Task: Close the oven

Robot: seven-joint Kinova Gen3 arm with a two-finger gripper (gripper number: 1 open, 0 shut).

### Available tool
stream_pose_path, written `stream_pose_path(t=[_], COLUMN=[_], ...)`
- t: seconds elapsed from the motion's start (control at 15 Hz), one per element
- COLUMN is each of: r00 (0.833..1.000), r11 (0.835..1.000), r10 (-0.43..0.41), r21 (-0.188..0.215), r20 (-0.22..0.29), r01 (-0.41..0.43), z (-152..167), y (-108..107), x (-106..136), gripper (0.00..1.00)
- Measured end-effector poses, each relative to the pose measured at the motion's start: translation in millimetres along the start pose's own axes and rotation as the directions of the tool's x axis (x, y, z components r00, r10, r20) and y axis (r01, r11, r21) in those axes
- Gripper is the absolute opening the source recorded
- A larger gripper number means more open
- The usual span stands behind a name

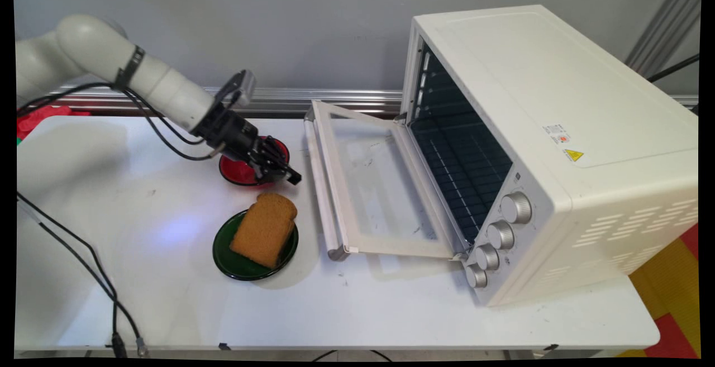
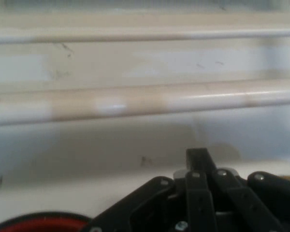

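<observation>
The gripper [image 1: 290, 177] is hanging low over the desk [image 1: 139, 289], right above the near rim of a red bowl [image 1: 237, 168] and just behind the slice of brown bread [image 1: 263, 229]. Its fingers [image 2: 199, 159] look pressed together with nothing between them, so clenched on air. The bread lies on a dark green plate [image 1: 223, 252] near the middle of the desk, a bit toward the front edge. Over on the right side of the desk sits a white toaster oven [image 1: 558, 132] with its glass door [image 1: 374, 188] dropped flat open toward the plates. In the hand view, the door's pale handle bar [image 2: 145, 101] runs straight across ahead of the fingers, and the red bowl peeks in at the bottom left.
</observation>
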Motion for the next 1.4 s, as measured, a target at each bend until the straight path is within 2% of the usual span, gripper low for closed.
stream_pose_path(t=[0.33, 0.67, 1.4], r00=[1.0, 0.998, 0.989], r11=[1.0, 0.999, 0.998], r10=[0.02, 0.035, 0.065], r21=[0.004, 0.007, 0.011], r20=[-0.023, -0.048, -0.13], r01=[-0.02, -0.035, -0.064], z=[27, 38, 25], y=[-5, -7, -6], x=[3, 11, 45], gripper=[0.0, 0.0, 0.0])
